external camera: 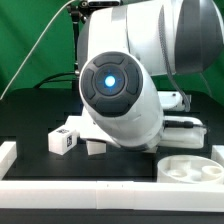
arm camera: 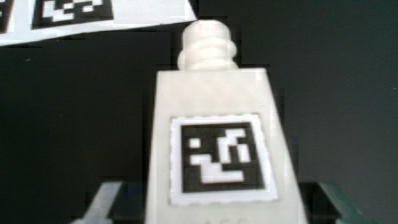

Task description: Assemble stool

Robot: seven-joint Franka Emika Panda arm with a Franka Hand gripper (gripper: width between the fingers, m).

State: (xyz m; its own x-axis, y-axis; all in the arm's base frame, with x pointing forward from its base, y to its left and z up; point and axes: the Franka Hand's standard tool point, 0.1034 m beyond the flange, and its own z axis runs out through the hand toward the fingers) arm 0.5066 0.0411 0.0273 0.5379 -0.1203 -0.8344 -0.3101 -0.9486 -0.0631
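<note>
In the wrist view a white stool leg lies on the black table, its tag facing the camera and its threaded tip pointing away toward the marker board. My gripper straddles the leg's wide end. One finger is on each side of the leg, and the jaws are closed on it. In the exterior view the arm hides the gripper. Another tagged leg lies at that view's left, and the round seat disc at its right.
A small white piece shows under the arm in the exterior view. White border rails run along the front and the exterior view's left. The arm's body blocks the middle of that view.
</note>
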